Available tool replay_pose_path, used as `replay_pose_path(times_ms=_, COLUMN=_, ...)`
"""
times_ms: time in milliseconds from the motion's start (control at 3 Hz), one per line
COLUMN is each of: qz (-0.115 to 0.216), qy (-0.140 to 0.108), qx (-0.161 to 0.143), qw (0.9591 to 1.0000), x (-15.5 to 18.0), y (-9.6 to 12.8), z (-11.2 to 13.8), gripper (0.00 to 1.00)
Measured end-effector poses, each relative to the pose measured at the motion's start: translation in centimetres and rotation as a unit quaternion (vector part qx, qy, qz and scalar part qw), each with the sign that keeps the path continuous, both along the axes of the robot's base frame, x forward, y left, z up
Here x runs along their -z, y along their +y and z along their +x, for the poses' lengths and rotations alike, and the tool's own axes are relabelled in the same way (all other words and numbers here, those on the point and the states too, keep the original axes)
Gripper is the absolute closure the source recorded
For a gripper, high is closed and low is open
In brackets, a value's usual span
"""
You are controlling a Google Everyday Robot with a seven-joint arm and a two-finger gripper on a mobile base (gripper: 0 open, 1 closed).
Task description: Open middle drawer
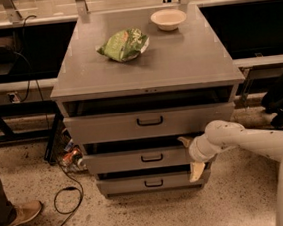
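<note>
The middle drawer (136,160) is the grey mid-sized front of three, with a small black bar handle (152,158) at its centre. A dark gap shows above its front. My gripper (192,156) is at the right end of this drawer's front, well right of the handle. It is open, with one finger (186,141) at the drawer's top edge and the other (197,171) hanging down by the lower drawer. It holds nothing. My white arm (249,142) comes in from the right.
The top drawer (150,122) and bottom drawer (148,183) have like handles. A green bag (123,44) and a white bowl (169,18) lie on the cabinet top (177,66). A cable (64,197) and a person's shoe (19,217) are on the floor at left.
</note>
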State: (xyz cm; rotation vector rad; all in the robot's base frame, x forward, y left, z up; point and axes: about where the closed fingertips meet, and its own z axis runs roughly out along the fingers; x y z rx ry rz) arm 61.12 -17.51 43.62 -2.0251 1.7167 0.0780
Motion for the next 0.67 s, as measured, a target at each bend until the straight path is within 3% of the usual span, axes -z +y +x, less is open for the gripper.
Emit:
replay_pose_path(times_ms=333, qz=0.001, qy=0.018, qx=0.007, qw=0.9998, x=2.5, y=-0.5, z=0.8, gripper=0.00)
replay_pose_path(times_ms=667, qz=0.006, qy=0.034, qx=0.019, qw=0.9992, x=4.4, y=-1.6, z=0.8, gripper=0.18)
